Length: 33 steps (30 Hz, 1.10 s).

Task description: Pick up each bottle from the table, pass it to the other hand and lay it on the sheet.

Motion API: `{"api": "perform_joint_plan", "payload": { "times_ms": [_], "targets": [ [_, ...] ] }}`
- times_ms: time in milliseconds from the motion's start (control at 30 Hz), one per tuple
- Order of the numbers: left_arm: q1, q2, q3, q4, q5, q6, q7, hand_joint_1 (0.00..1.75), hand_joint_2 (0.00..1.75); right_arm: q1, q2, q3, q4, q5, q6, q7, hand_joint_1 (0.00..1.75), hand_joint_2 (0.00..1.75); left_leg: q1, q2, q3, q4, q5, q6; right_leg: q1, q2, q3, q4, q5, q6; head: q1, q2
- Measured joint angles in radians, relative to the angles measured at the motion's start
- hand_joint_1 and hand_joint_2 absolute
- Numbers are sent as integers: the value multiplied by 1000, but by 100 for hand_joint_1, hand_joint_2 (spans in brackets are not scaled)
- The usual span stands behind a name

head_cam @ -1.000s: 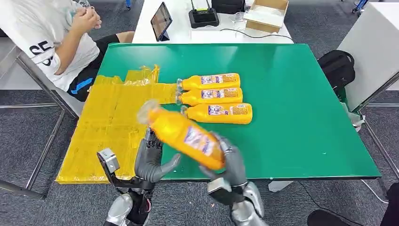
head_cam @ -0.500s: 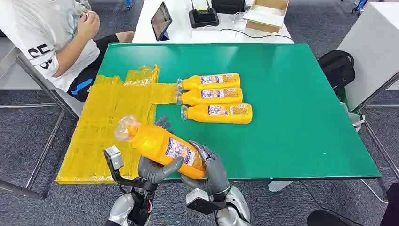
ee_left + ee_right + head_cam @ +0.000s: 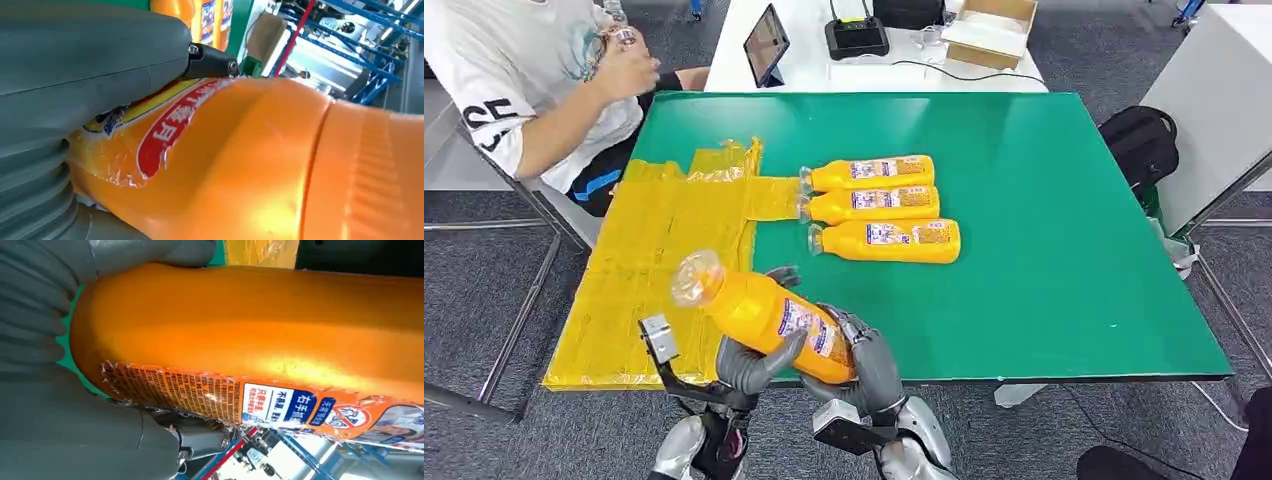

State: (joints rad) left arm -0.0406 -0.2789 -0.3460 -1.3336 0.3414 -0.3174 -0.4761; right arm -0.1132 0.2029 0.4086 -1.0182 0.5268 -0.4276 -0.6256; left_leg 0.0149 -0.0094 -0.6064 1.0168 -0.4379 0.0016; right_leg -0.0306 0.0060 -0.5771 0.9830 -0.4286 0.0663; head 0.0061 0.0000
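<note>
An orange juice bottle (image 3: 764,312) with a labelled body hangs tilted over the green table's (image 3: 1044,260) front edge, its cap end toward the yellow sheet (image 3: 659,250). My left hand (image 3: 749,362) grips its middle, thumb across the front. My right hand (image 3: 871,365) wraps its base end. In the left wrist view the thumb of the left hand (image 3: 85,65) presses on the bottle (image 3: 260,165). The right wrist view has the right hand (image 3: 60,415) closed round the bottle (image 3: 260,325). Three more bottles (image 3: 871,205) lie side by side mid-table, their caps at the sheet's edge.
A person (image 3: 534,90) sits at the table's far left corner, hands raised. Behind stands a white table with a tablet (image 3: 766,45), a black device (image 3: 856,38) and a cardboard box (image 3: 991,30). A black backpack (image 3: 1139,140) lies on the floor to the right.
The bottle came down and to the left from my raised right hand into both hands. My left hand closed around its middle. The three lying bottles stayed put.
</note>
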Motion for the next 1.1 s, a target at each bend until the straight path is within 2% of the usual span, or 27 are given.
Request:
{"api": "perform_joint_plan", "payload": {
  "times_ms": [300, 333, 367, 400, 433, 633, 867, 1100],
  "targets": [
    [6, 0, 11, 0, 27, -10, 4, 175, 175, -5, 1, 8, 18, 3, 1, 0, 175, 175, 0, 0, 0, 0, 0, 0, 0, 0, 0, 0, 0, 0, 0, 0],
    [7, 0, 11, 0, 23, -8, 3, 175, 175, -5, 1, 9, 19, 3, 1, 0, 169, 175, 0, 0, 0, 0, 0, 0, 0, 0, 0, 0, 0, 0, 0, 0],
    [8, 0, 11, 0, 9, 3, 0, 175, 175, -5, 1, 9, 19, 3, 1, 2, 10, 175, 0, 0, 0, 0, 0, 0, 0, 0, 0, 0, 0, 0, 0, 0],
    [8, 0, 11, 0, -10, 23, -5, 175, 175, -4, 1, 9, 20, 3, 3, 5, 0, 175, 0, 0, 0, 0, 0, 0, 0, 0, 0, 0, 0, 0, 0, 0],
    [8, 0, 9, 0, -57, 69, -17, 175, 175, -4, 1, 9, 21, -2, 9, 10, 0, 0, 0, 0, 0, 0, 0, 0, 0, 0, 0, 0, 0, 0, 0, 0],
    [-2, -1, -3, 0, -238, 263, -42, 175, 175, 16, 3, 9, 7, -64, 89, 31, 0, 0, 0, 0, 0, 0, 0, 0, 0, 0, 0, 0, 0, 0, 0, 0],
    [-69, 5, 59, 10, -360, 452, -75, 175, 175, 41, -2, 8, -152, -129, 157, 51, 0, 0, 0, 0, 0, 0, 0, 0, 0, 0, 0, 0, 0, 0, 0, 0],
    [-128, 25, 121, 19, -383, 496, -85, 175, 175, 49, -11, 7, -237, -146, 162, 55, 0, 0, 0, 0, 0, 0, 1, 0, 0, 0, 0, 0, 0, 0, 0, 0]
  ]
}}
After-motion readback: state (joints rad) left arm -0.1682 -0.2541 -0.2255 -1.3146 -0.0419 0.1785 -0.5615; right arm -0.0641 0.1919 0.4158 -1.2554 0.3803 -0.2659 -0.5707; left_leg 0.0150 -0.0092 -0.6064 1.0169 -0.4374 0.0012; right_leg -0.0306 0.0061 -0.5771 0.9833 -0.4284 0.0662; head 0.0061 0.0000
